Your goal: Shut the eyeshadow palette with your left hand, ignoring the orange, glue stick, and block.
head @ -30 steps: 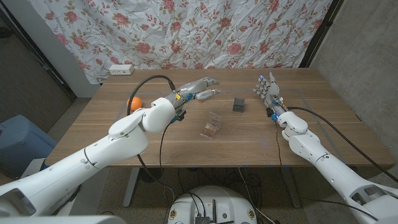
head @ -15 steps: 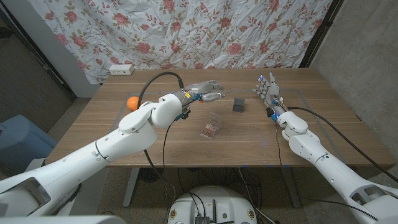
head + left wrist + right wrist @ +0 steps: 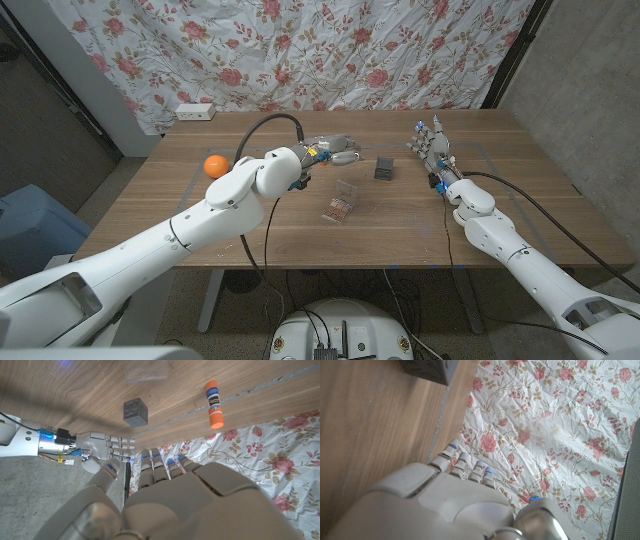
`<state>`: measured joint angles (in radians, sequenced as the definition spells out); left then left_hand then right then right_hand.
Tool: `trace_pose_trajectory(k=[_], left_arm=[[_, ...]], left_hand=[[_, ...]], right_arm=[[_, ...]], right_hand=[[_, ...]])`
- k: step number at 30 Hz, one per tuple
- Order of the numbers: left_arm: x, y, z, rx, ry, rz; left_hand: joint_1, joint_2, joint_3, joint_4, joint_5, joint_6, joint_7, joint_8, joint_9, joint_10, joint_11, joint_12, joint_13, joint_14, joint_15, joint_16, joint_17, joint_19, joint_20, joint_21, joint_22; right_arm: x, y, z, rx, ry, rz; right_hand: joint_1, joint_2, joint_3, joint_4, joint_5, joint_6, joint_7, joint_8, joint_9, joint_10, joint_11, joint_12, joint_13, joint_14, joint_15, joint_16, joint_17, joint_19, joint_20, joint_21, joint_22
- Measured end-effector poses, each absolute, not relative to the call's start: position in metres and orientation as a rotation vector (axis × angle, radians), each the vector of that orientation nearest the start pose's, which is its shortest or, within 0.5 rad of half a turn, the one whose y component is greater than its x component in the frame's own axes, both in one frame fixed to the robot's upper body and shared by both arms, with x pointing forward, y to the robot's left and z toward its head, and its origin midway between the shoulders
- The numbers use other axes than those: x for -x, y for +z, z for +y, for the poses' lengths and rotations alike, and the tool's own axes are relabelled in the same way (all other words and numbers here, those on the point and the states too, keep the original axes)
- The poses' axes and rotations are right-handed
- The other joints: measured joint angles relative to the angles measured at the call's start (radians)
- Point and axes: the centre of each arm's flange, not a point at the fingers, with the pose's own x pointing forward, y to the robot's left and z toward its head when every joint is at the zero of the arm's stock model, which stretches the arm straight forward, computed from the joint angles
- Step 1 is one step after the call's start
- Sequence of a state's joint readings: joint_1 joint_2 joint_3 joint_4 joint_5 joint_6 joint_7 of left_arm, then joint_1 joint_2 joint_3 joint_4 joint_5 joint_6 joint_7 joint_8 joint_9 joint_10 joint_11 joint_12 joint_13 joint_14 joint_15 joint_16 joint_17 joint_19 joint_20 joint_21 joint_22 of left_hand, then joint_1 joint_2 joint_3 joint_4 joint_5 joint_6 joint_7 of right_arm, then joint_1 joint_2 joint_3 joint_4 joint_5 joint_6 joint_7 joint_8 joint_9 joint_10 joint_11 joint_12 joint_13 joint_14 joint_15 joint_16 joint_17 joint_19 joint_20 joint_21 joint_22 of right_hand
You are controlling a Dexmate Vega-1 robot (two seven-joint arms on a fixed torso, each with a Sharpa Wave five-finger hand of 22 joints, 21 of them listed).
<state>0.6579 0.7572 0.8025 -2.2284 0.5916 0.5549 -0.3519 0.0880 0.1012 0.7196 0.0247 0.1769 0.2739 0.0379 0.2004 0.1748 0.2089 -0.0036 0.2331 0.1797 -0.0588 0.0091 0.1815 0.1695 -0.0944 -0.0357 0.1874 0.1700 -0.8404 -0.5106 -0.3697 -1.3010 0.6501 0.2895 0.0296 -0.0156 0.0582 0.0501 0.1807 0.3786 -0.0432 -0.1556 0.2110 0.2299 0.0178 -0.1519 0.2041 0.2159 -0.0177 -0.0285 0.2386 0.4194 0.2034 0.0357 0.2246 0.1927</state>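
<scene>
The eyeshadow palette (image 3: 342, 201) lies open near the table's middle, its clear lid (image 3: 146, 370) raised at the far side. My left hand (image 3: 334, 150) hovers beyond the palette with fingers stretched out toward the dark block (image 3: 384, 167), and it holds nothing. In the left wrist view my left hand (image 3: 165, 495) shows from behind, with the block (image 3: 135, 412) and the glue stick (image 3: 213, 397) on the wood past it. At the table's right my right hand (image 3: 430, 143) stands with fingers up and apart, empty.
The orange (image 3: 213, 165) sits at the table's left, beside my left forearm. A white power strip (image 3: 194, 111) lies at the far left corner. A flowered cloth (image 3: 330, 50) hangs behind the table. The right hand (image 3: 105, 447) also shows beyond the block.
My left hand has moved down and slightly right, still past the far side of the palette toward the block. The arm no longer covers the orange. The right arm has stayed put.
</scene>
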Motion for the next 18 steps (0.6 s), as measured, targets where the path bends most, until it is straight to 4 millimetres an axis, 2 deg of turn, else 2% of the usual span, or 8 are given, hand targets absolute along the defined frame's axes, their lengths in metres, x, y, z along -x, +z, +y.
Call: trace_pose_trajectory(k=[11, 18], left_arm=[[-0.506, 0.051, 0.074, -1.503, -0.274, -0.597], [-0.512, 0.05, 0.071, -1.536, -0.28, -0.558]], left_hand=[[-0.025, -0.007, 0.003, 0.018, 0.0, 0.026, -0.01, 0.0, 0.001, 0.029, 0.007, 0.004, 0.005, 0.002, 0.013, 0.0, 0.001, -0.011, 0.003, 0.0, 0.0], [-0.044, -0.016, 0.005, 0.044, 0.0, 0.071, -0.017, 0.008, 0.005, 0.082, 0.015, 0.018, 0.005, 0.016, 0.027, 0.0, 0.001, -0.011, 0.003, 0.0, 0.0]], right_arm=[[-0.653, -0.027, -0.291, -0.042, 0.206, -0.593], [-0.653, -0.027, -0.29, -0.042, 0.207, -0.593]], right_hand=[[0.0, 0.0, 0.0, 0.0, 0.0, 0.0, 0.0, 0.0, 0.0, 0.0, 0.0, 0.0, 0.0, 0.0, 0.0, 0.0, 0.0, 0.0, 0.0, 0.0, 0.0], [0.0, 0.0, 0.0, 0.0, 0.0, 0.0, 0.0, 0.0, 0.0, 0.0, 0.0, 0.0, 0.0, 0.0, 0.0, 0.0, 0.0, 0.0, 0.0, 0.0, 0.0]])
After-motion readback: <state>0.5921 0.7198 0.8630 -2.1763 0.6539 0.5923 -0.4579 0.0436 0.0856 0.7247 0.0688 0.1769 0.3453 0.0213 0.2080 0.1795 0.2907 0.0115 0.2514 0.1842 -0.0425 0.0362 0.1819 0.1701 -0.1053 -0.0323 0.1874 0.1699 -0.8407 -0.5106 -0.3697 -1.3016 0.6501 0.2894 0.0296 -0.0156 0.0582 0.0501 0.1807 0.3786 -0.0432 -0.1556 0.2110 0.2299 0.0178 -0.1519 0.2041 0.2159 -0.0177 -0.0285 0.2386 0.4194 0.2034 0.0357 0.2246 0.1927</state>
